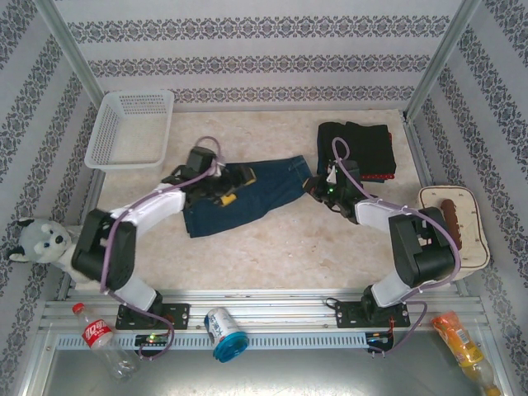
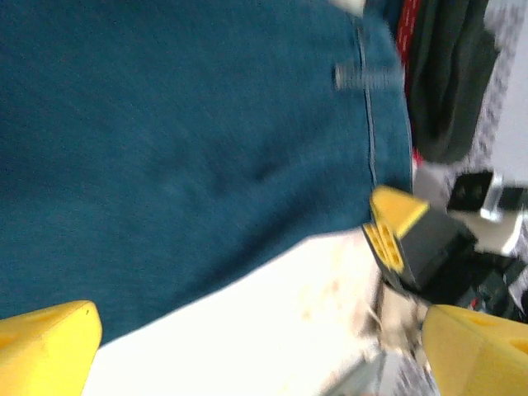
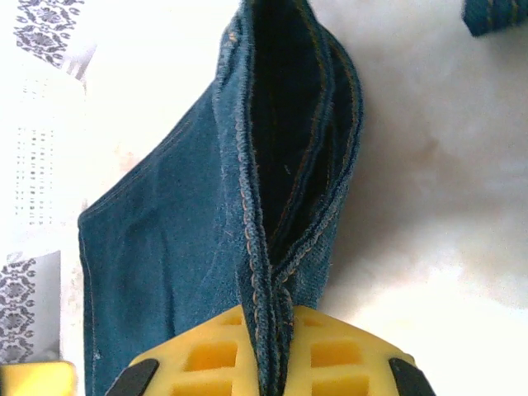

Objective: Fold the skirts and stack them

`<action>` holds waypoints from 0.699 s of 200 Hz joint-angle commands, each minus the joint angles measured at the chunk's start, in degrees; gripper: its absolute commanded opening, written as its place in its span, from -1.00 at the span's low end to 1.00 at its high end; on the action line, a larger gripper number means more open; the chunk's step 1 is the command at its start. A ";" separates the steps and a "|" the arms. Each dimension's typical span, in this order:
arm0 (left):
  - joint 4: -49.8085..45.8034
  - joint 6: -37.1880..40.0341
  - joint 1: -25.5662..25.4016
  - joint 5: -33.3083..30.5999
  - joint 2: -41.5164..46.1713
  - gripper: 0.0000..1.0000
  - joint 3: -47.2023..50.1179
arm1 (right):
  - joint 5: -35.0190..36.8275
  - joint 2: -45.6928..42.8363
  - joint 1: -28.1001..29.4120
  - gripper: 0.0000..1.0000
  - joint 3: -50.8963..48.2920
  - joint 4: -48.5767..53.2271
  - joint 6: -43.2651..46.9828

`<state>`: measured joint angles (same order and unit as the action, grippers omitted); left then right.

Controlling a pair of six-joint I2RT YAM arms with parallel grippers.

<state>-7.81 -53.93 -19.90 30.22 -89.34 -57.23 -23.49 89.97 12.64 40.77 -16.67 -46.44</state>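
Note:
A dark blue denim skirt [image 1: 256,196] lies spread on the table's middle. My right gripper [image 1: 314,188] is at its right edge, shut on the stitched hem [image 3: 272,272], which is pinched between the yellow pads [image 3: 206,355]. My left gripper [image 1: 234,186] hovers over the skirt's left part, open, its yellow fingertips [image 2: 45,342] wide apart with bare table between them and the denim [image 2: 165,148] just beyond. At the back right lies a folded black skirt [image 1: 359,144] with a red skirt's edge [image 1: 377,176] showing under it.
A white mesh basket [image 1: 111,153] stands at the back left. A plush husky [image 1: 37,239] sits at the left edge and a cream tray [image 1: 474,239] at the right edge. Bottles and a can [image 1: 224,332] lie in front of the arm bases.

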 commanded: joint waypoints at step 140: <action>-9.02 8.75 2.58 -22.22 -2.08 0.20 10.63 | -1.46 3.05 18.18 -1.00 26.28 19.26 40.92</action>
<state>-18.70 -43.57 -17.39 4.93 -91.31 -48.25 -21.19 91.42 26.70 62.24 1.17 -12.91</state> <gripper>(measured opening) 0.603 0.045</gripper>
